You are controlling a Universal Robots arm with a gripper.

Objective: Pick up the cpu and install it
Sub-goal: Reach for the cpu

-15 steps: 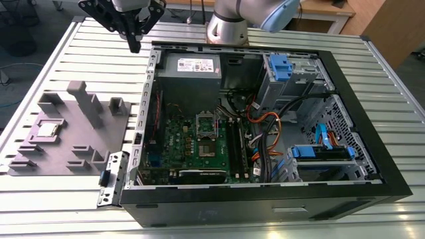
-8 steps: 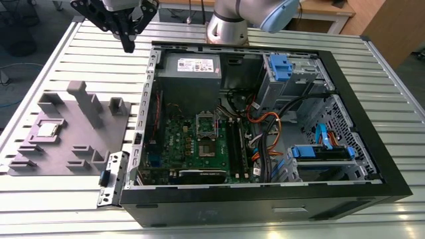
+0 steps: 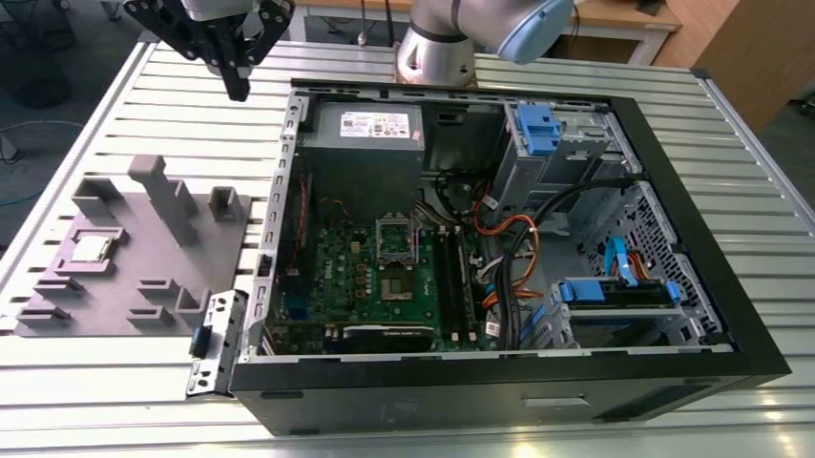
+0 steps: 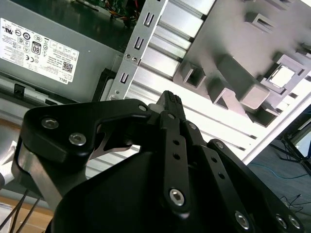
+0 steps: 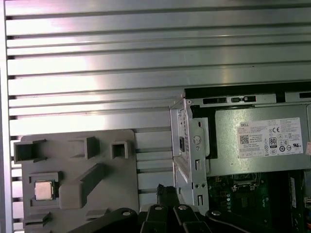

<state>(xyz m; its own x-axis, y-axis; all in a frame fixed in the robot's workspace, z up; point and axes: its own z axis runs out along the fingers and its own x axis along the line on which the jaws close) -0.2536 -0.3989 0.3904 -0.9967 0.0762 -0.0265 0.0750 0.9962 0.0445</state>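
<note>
Now: cpu (image 3: 92,248) flat in tray (image 3: 219,256) pocket, sq, metal top up.

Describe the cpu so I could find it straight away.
Start from the open computer case; beside it, on the exterior view's left, a grey moulded tray lies on the slatted metal table. In a square recess near the tray's outer edge sits the cpu. It is the tray's one small, flat, silvery square; everything around it is dull grey plastic.
</note>
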